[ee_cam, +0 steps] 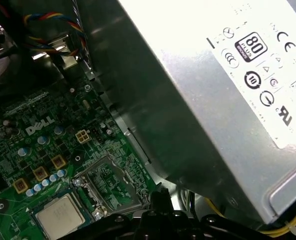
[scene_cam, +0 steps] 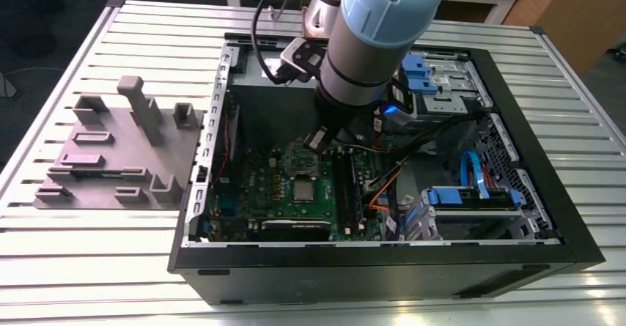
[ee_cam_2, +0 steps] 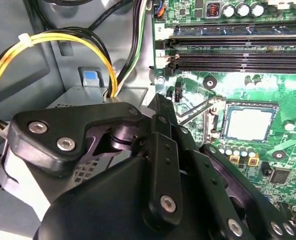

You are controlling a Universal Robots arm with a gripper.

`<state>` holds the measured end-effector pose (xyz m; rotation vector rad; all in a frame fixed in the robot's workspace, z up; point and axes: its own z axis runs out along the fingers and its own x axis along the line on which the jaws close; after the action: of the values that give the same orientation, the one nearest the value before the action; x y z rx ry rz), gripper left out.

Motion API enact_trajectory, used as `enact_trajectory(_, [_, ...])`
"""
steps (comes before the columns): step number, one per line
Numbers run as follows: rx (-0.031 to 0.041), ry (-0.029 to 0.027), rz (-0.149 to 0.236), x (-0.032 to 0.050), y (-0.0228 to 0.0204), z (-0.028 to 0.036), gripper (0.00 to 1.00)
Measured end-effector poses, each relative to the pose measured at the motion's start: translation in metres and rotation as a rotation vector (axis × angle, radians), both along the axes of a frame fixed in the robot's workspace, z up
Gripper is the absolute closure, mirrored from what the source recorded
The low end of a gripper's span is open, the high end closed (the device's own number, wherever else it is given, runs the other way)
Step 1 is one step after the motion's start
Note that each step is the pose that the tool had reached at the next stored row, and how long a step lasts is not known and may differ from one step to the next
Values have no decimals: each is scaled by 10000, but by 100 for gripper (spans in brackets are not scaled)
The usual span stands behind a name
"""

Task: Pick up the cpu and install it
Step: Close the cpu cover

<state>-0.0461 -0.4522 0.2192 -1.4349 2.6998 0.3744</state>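
The cpu (scene_cam: pixel 305 190), a small square chip with a silver-grey top, lies flat in its socket on the green motherboard (scene_cam: pixel 264 187) inside the open computer case. In both wrist views the cpu (ee_cam_2: pixel 250 122) (ee_cam: pixel 60 216) sits seated in the socket, and the metal retention frame (ee_cam: pixel 110 185) stands open beside it. My gripper (scene_cam: pixel 318 141) hangs above the board just behind the socket, shut, with nothing in it. Its black tip (ee_cam_2: pixel 160 102) (ee_cam: pixel 155 196) is close to the raised socket lever (ee_cam_2: pixel 195 112), apart from the cpu.
A large grey power supply (ee_cam: pixel 212 100) with a white label stands right beside the gripper. Yellow and black cables (ee_cam_2: pixel 48 45) loop next to it. Long black RAM slots (ee_cam_2: pixel 237 55) run along the board. A grey fixture block (scene_cam: pixel 117 150) sits on the slatted table at the exterior view's left.
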Motion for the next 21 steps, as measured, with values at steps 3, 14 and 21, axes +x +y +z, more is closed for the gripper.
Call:
enact_trajectory(3, [2, 0, 0, 0, -3, 25, 89])
enact_trajectory(14, [-24, -1, 0, -1, -3, 92, 89])
enact_trajectory(21, [-29, -1, 15, -10, -3, 120, 89])
